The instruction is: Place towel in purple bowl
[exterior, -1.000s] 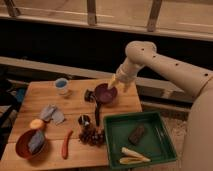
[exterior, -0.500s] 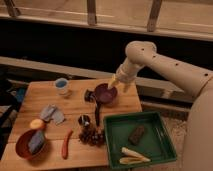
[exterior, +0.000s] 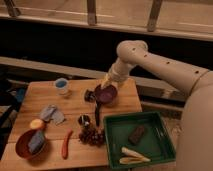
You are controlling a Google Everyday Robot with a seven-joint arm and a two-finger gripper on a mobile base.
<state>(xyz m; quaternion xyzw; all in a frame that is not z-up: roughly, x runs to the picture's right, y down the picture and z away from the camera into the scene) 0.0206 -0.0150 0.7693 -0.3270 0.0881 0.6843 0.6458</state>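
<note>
A small change since the earlier frames: arm and gripper have moved left; every item sits where it was.

1. Gripper (exterior: 106,83): at the end of the pale arm, poised just above the far rim of the purple bowl (exterior: 111,97). It is partly open and not carrying anything.
2. Purple bowl: far right part of the wooden table (exterior: 40,97). No cloth is visible in it.
3. Towel (exterior: 51,114): grey-blue and crumpled, lying on the table's left half, well apart from bowl and gripper, between a blue cup (exterior: 61,86) and an orange fruit (exterior: 36,124).
4. Green tray (exterior: 107,140): front right, just beside a bunch of grapes (exterior: 91,136).

Status, by your likely judgement: the towel is not yet picked up, so reach, grasp, carry and release all remain.
</note>
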